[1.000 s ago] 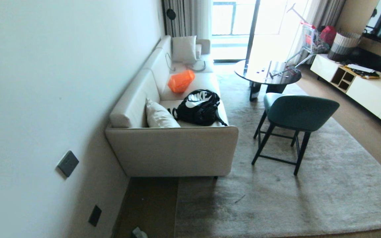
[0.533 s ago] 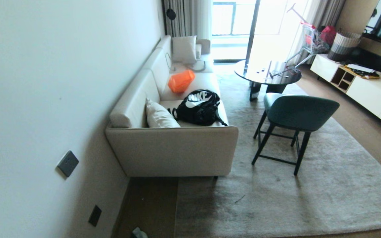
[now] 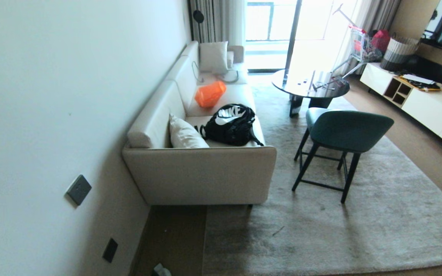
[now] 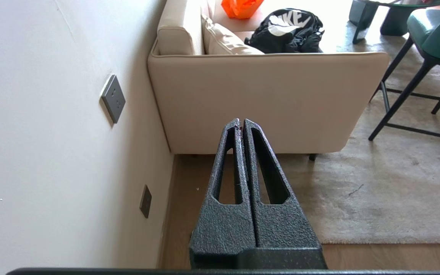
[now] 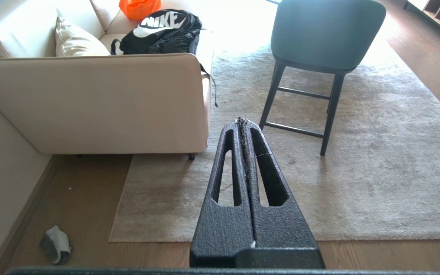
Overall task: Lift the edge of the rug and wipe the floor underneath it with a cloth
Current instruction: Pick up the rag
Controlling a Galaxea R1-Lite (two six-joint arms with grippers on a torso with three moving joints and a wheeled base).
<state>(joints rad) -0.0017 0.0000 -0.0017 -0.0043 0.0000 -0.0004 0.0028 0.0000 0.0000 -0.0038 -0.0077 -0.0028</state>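
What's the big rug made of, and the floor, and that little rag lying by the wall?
The rug looks like short fuzzy woven pile, grey-beige and matte. The floor looks like brown wood planks, or a wood-look laminate, with visible grain and a slight sheen. The cloth looks like soft, crumpled fabric, perhaps microfibre; it is too small to be sure.

cloth (image 3: 161, 270) cut by head view's bottom edge

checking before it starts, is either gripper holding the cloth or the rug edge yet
Nothing is held. The left gripper and right gripper are both shut on nothing, up in the air. The cloth lies on the floor near the rug edge.
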